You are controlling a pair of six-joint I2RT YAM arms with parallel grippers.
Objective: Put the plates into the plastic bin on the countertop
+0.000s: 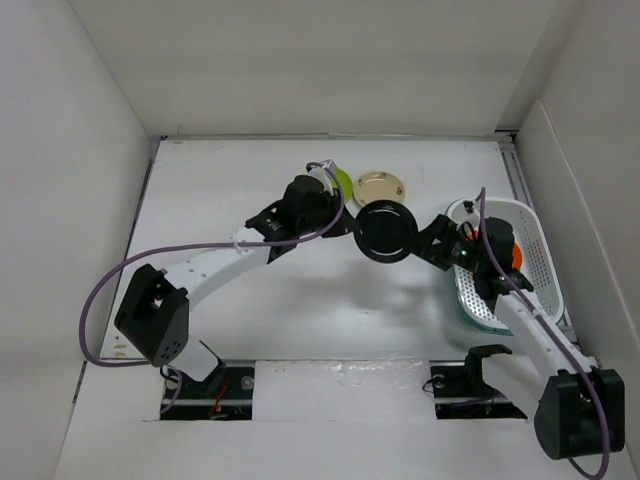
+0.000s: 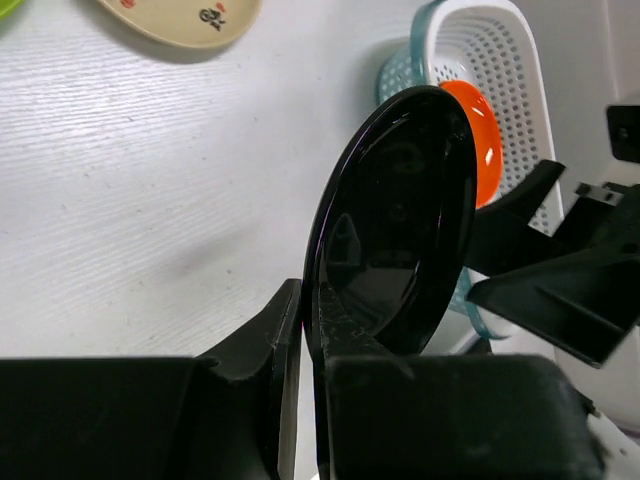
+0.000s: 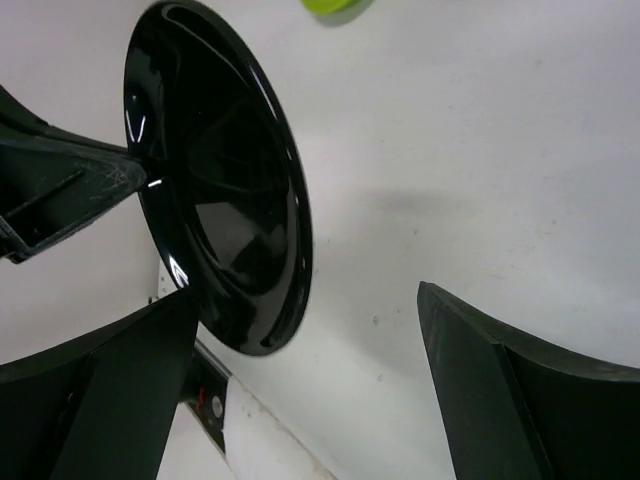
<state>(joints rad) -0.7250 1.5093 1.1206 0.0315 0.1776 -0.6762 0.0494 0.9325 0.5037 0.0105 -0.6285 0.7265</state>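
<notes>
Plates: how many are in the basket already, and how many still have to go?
Done: one orange plate shows in the plastic bin. In hand: the left gripper pinches a black plate on edge, next to the open right gripper. Left: a lime green plate and a beige plate wait on the countertop.

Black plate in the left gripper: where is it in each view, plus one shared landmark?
Top external: black plate near the centre of the picture.
Left wrist: centre, rim pinched by the left gripper.
Right wrist: upper left.
Shared landmark: lime green plate, at the top edge in both wrist views.
</notes>
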